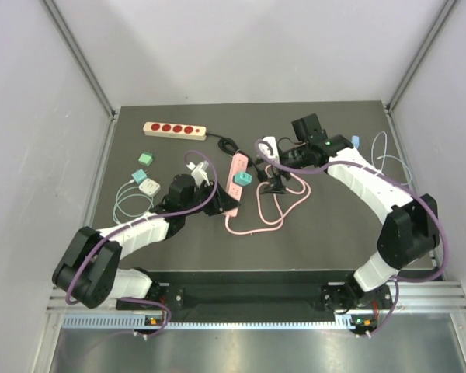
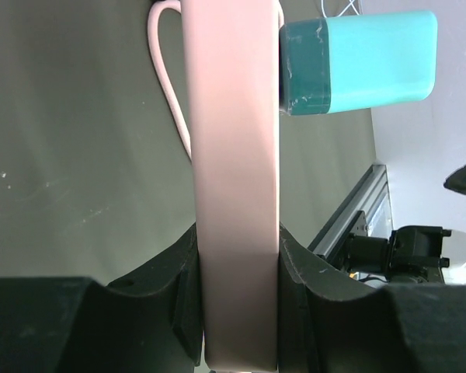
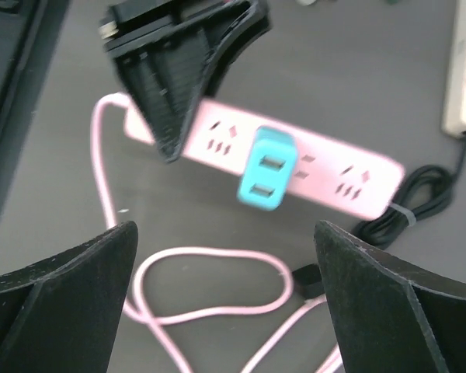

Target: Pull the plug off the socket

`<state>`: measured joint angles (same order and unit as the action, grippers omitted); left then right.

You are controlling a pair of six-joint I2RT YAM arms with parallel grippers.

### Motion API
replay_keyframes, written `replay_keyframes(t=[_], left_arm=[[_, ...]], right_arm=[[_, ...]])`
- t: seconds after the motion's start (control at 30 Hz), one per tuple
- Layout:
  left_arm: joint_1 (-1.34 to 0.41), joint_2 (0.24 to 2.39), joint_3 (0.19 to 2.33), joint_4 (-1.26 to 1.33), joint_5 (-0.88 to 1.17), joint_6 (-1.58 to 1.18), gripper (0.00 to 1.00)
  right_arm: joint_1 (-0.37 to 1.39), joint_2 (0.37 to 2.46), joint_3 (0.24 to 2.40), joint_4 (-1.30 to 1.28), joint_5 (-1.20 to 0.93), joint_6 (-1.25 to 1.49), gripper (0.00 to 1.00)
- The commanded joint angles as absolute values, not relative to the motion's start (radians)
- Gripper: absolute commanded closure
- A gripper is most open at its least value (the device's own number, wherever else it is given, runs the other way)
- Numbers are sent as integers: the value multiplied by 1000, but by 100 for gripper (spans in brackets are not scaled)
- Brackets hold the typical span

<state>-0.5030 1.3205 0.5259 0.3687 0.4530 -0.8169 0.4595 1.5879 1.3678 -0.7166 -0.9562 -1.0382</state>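
Teal plug (image 3: 268,169), one, in one pink strip (image 3: 357,179); left fingers (image 2: 167,311) clamp strip, right fingers (image 3: 62,311) wide, empty

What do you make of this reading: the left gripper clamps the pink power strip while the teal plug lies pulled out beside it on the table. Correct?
Not quite. The left gripper does clamp the pink power strip, but the teal plug is not pulled out: it sits in the strip's socket, as the right wrist view shows.
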Motion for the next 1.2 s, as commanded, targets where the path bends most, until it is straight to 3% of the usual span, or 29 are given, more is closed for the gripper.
replay_keyframes(t=[0.0,0.23,0.43,0.63,0.8,0.9,0.93,1.0,1.17], left_arm=[[-502,1299,557,500,488,-827,100],[-503,1293,538,548,494,-857,100],[-505,1299,528,589,499,-877,100],[-506,1299,528,600,499,-881,100],[-506,1302,525,615,495,-887,100],[-505,1307,523,618,489,-888,100],[-505,1310,523,618,488,-888,100],[-506,1318,522,611,468,-893,100],[-505,1338,525,528,381,-922,100]], right_arm=[[511,1578,1385,-534,-890,-960,6],[604,1620,1371,-446,-796,-879,15],[644,1658,1393,-426,-742,-844,37],[661,1695,1423,-439,-710,-824,51],[666,1713,1431,-439,-663,-816,54],[664,1713,1434,-439,-653,-813,75],[666,1709,1433,-440,-652,-811,88],[667,1698,1431,-433,-641,-799,100],[709,1643,1378,-313,-475,-724,100]])
